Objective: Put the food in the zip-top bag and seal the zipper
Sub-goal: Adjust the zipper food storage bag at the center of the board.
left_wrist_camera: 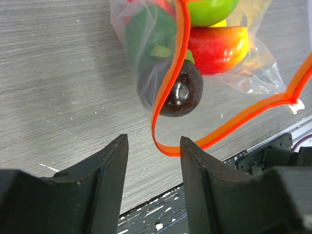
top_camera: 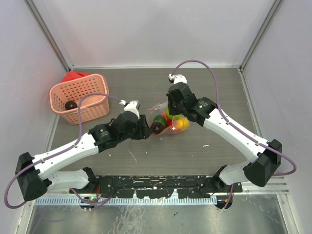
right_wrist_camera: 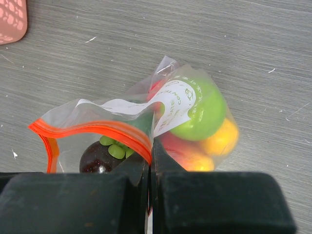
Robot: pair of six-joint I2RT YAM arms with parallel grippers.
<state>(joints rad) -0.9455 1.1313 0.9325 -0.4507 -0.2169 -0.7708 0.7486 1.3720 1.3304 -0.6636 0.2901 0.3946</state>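
Far left of the zip-top bag (left_wrist_camera: 253,78), the pink basket (top_camera: 92,111) holds one dark lump (top_camera: 70,105), perhaps a fruit. Just left of the bag, the left gripper (left_wrist_camera: 153,141) has its jaws apart, the zipper (left_wrist_camera: 243,114) looping at their tips. At the bag's mouth the right gripper (right_wrist_camera: 151,146) is clamped on the zipper; the food (right_wrist_camera: 202,114) inside is partly hidden by a label.

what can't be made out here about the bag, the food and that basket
Right wrist view: the zipper runs in between the fingers of the shut right claw; the pinched length is hidden.
Left wrist view: the food is cut off by the top edge.
Top view: the zip-top bag is partly covered by the left claw and right claw.
Top view: a red thing behind the pink basket is mostly hidden by it.
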